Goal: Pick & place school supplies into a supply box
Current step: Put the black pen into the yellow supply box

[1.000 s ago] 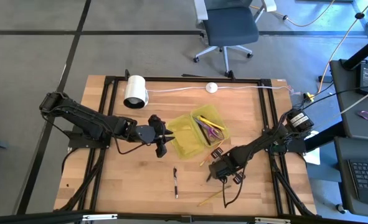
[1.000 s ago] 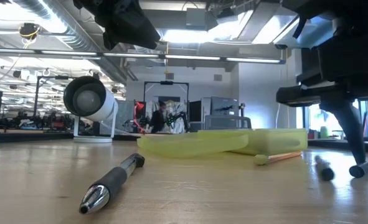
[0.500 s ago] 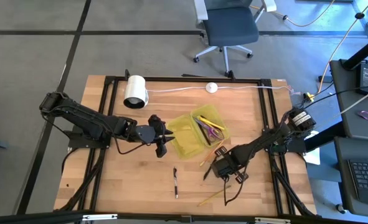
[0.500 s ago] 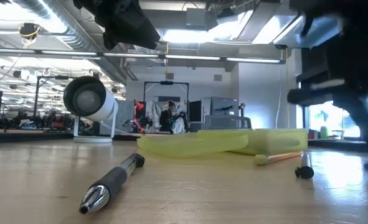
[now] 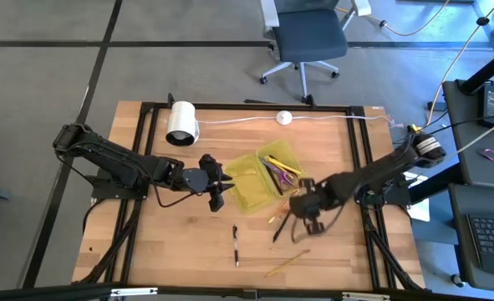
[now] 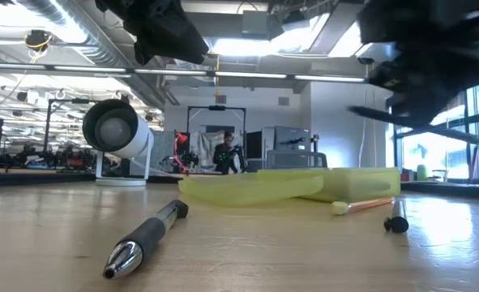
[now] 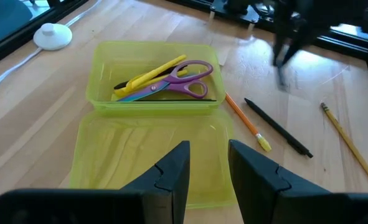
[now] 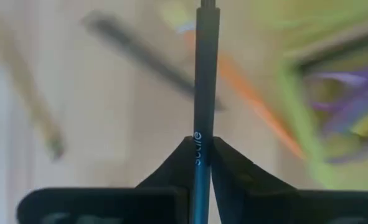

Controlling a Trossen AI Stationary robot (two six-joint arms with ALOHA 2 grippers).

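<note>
**Dark pen in my right jaws, box part filled**

The dark pen (image 8: pixel 205 93) sits pinched between my right gripper (image 8: pixel 201 163) fingers, jaws closed tight on its shaft, its length running straight out ahead of them. Off to its right in my right wrist view, blurred, lies the supply box (image 5: pixel 245 191), holding the scissors (image 7: pixel 177 86) and a yellow pen (image 7: pixel 151 73) in its deeper half (a dark stick along the near wall too, I think).

Left to collect, all outside the box: an orange pencil (image 7: pixel 245 121) and a black pen (image 7: pixel 277 127) just beside the box's edge, a yellow pencil (image 7: pixel 349 140) farther off, and a black pen (image 5: pixel 236 245) well apart toward the table's front. So roughly half remains, by my judgement.

My left gripper (image 7: pixel 207 168) hovers over the box's open lid half, jaws a narrow gap apart, holding nothing.

My right wrist view is smeared, so I cannot tell how high the pen hangs over the table (image 5: pixel 171 242).
</note>
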